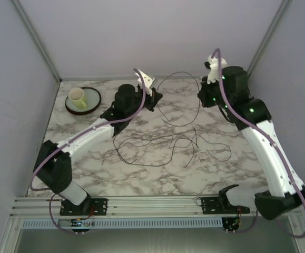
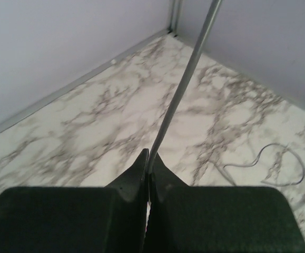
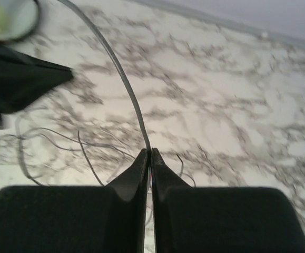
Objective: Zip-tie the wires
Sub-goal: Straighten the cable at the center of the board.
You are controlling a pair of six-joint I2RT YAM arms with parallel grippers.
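Above the table [image 1: 89, 163], your left hand [image 2: 148, 158] and right hand [image 3: 150, 154] each clenched one strand [image 2: 184, 84] end, presumably to loop the wires [image 1: 163, 138].

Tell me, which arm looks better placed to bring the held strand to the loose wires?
Probably the right. The right hand and left hand both pinch the thin strand, but the right wrist view shows wires just beyond its fingertips; the left's shows mostly bare table.
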